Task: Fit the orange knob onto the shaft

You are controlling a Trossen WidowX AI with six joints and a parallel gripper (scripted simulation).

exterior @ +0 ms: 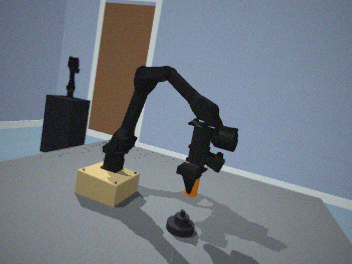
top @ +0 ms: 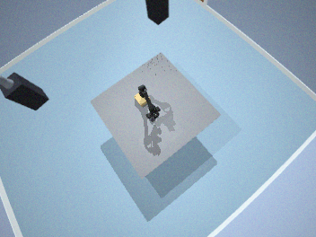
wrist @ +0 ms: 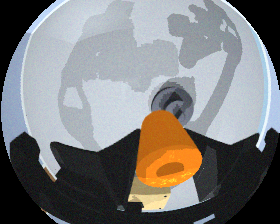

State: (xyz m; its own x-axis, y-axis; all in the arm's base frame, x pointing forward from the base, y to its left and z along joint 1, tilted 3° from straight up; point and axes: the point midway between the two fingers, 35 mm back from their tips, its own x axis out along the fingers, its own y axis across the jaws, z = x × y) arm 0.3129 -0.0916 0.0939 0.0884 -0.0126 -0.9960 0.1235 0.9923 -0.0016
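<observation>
The orange knob [exterior: 194,188] [wrist: 162,131] is held upright between the fingers, well above the table. My gripper [exterior: 190,183] [wrist: 163,142] is shut on it. In the wrist view one end of the knob shows a shallow oval recess; its lower end points away from the camera. The dark round pedestal [exterior: 176,227] [wrist: 187,96] stands on the table, below the knob and apart from it. The dark shaft [exterior: 183,213] sticks up from its middle. In the wrist view the knob partly covers the pedestal. The shaft's flat side and the knob's hole cannot be made out.
The arm's yellow base block [top: 140,100] [exterior: 106,187] sits on the grey table [top: 117,118] [exterior: 40,207], behind and left of the pedestal in the exterior view. Dark stands [top: 157,6] [exterior: 65,124] are off the table. Arm shadows fall around the pedestal.
</observation>
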